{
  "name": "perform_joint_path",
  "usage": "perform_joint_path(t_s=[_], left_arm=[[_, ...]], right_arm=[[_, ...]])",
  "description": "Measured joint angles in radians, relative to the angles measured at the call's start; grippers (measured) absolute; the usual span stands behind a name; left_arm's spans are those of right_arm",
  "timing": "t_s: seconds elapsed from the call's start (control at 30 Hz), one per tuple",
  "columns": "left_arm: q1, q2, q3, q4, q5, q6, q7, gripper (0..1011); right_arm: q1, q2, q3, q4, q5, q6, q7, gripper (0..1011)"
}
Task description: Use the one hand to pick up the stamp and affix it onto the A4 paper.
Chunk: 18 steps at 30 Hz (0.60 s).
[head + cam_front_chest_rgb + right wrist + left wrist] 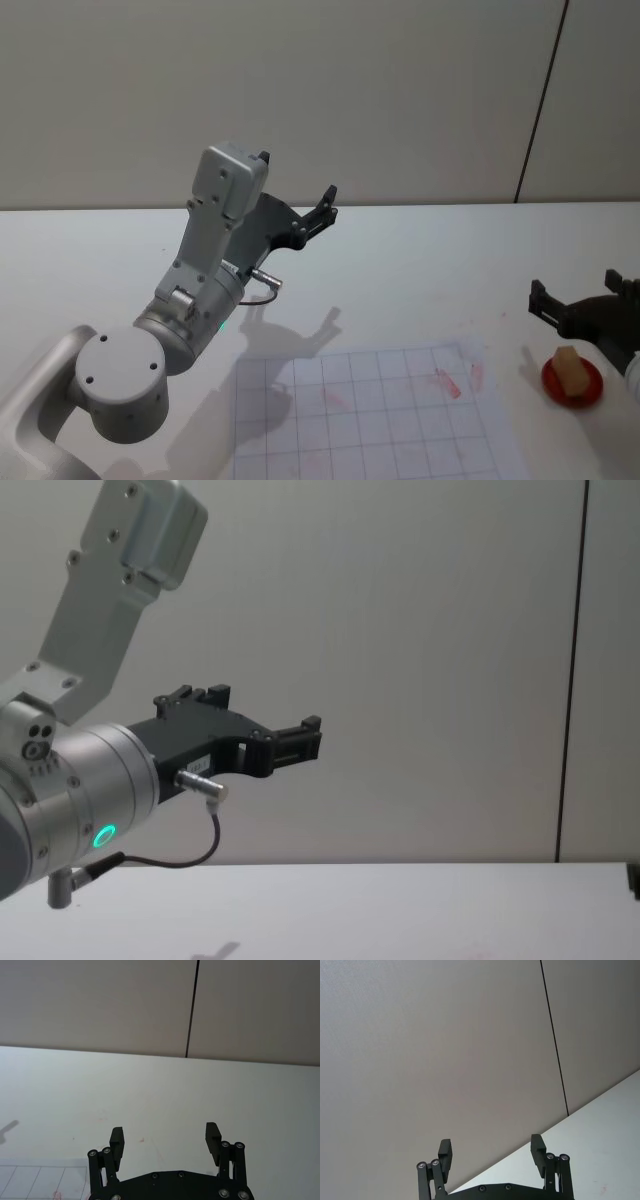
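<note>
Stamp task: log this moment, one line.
stamp: on red pad, untouched | right gripper: open, near stamp | left gripper: open, raised | A4 paper: red marks

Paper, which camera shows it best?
The head view: the paper lies flat on the table, its grid and red marks plain. The right wrist view catches just one corner. The left wrist and chest views face the wall and table.

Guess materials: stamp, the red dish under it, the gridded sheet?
stamp: matte tan block, looks like wood, could be plastic.
red dish: uniform red, smooth round rim, likely plastic or an ink pad; can't tell.
gridded sheet: thin, flat, matte white paper, printed grid, red smears.
</note>
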Motion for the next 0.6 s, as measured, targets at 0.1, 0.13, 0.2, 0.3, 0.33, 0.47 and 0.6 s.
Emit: perform_joint_path(t_s=[0.1,0.13,0.2,0.3,0.33,0.47,0.6], left_arm=[[0.000,0.000,0.000,0.000,0.000,0.000,0.000,1001],[0.000,0.000,0.000,0.000,0.000,0.000,0.000,1002],[0.000,0.000,0.000,0.000,0.000,0.000,0.000,1001],[0.000,0.000,0.000,0.000,0.000,0.000,0.000,1001],[0.000,0.000,0.000,0.000,0.000,0.000,0.000,1002],[0.000,0.000,0.000,0.000,0.000,0.000,0.000,1001],[0.000,0.000,0.000,0.000,0.000,0.000,0.000,1001]], right_arm=[[-0.006,-0.001,0.001,-0.009,0.002,0.028,-0.005,1001],[-0.008,-0.001,0.001,-0.011,0.003,0.038,-0.006,1001],[-0.013,-0.001,0.001,-0.017,0.005,0.057,-0.010,1001],[-0.020,-0.002,0.002,-0.025,0.007,0.082,-0.014,1001],[-0.021,-0.002,0.002,-0.026,0.007,0.087,-0.014,1001],[-0.028,-0.003,0.004,-0.031,0.009,0.114,-0.017,1001],[-0.033,-0.004,0.004,-0.032,0.009,0.135,-0.016,1001]])
